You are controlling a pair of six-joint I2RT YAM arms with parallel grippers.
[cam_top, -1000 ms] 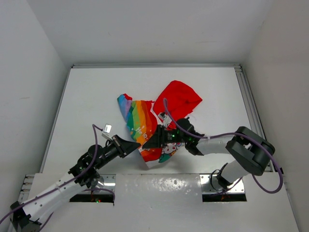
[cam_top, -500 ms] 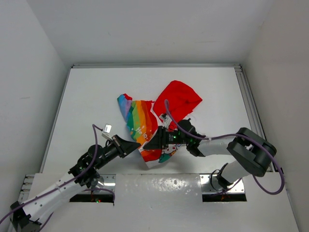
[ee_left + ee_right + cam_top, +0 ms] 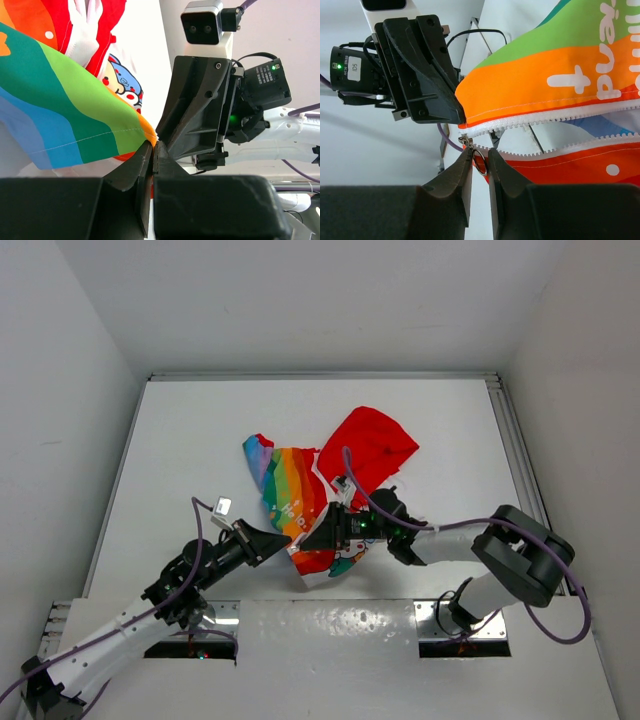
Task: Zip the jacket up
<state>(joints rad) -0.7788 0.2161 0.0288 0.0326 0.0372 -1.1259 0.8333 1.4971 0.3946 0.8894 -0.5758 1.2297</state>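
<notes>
The jacket (image 3: 300, 502) lies mid-table with its red hood (image 3: 377, 445) at the back and its rainbow panel toward me. My left gripper (image 3: 152, 144) is shut on the orange corner of the jacket's hem (image 3: 145, 131); it also shows in the top view (image 3: 286, 543). My right gripper (image 3: 480, 154) faces it, with its fingers a narrow gap apart on either side of the zipper's metal ring pull (image 3: 480, 164). The slider (image 3: 466, 141) sits at the bottom end. The two rows of white zipper teeth (image 3: 545, 118) stand apart beyond it.
The left gripper's black body (image 3: 422, 75) is right behind the slider in the right wrist view. The right gripper's body (image 3: 197, 115) fills the middle of the left wrist view. A raised rail (image 3: 515, 455) runs along the table's right edge.
My right gripper has crept a little right, away from the left gripper and the hem corner. The left arm and the jacket have stayed put.
</notes>
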